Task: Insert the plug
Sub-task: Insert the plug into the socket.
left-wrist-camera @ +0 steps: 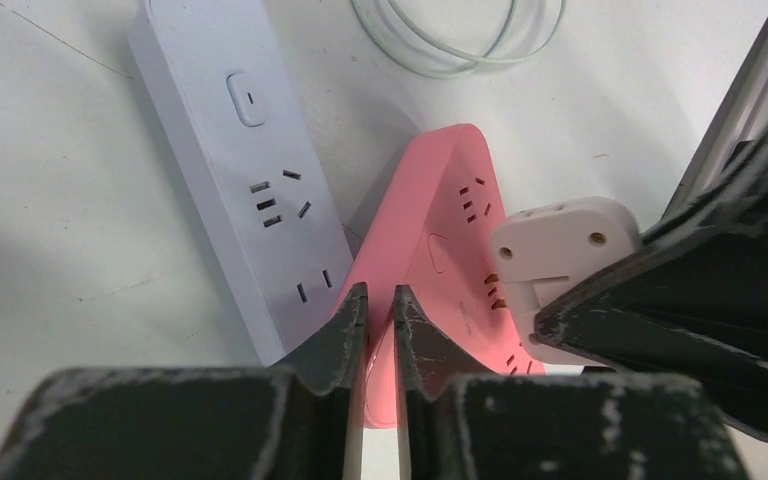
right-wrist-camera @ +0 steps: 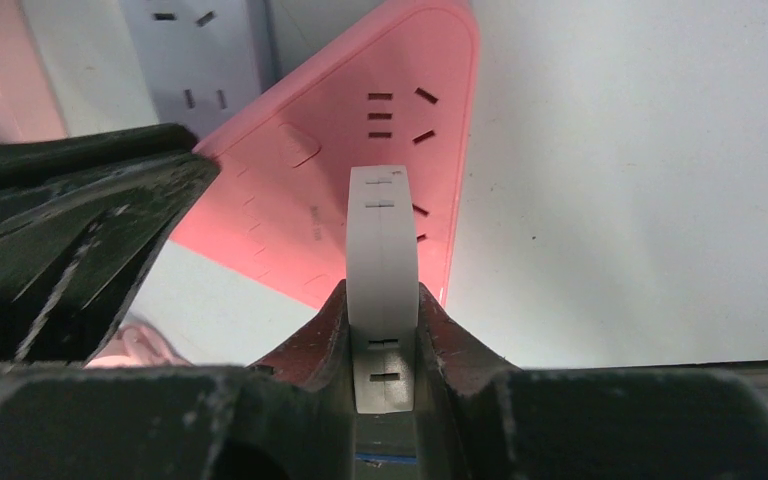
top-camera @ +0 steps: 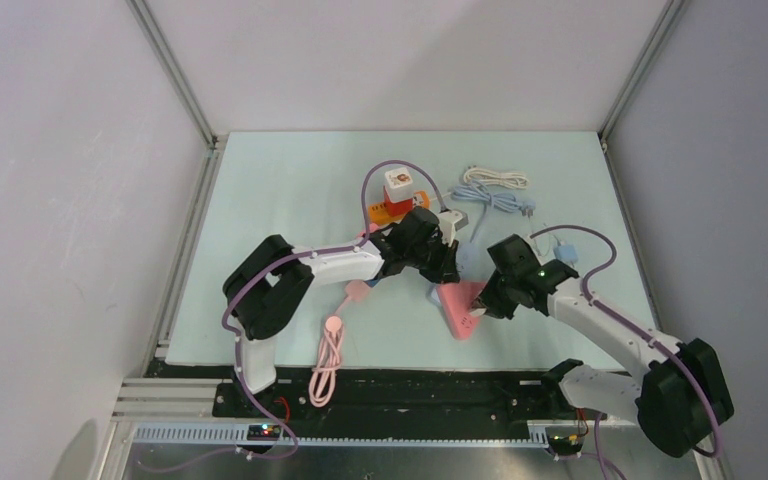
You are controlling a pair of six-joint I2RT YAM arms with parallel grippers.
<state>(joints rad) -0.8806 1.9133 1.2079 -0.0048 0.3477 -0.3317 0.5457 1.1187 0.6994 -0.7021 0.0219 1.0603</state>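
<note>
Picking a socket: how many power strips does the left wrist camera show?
2. A white rectangular plastic power strip on the left; a pink plastic power strip right of it, partly covered. Others may be hidden.

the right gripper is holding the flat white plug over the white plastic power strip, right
Not quite. The right gripper does hold the flat white plug, but over the pink plastic power strip, not the white plastic power strip lying beside it. The right wrist view shows this.
</note>
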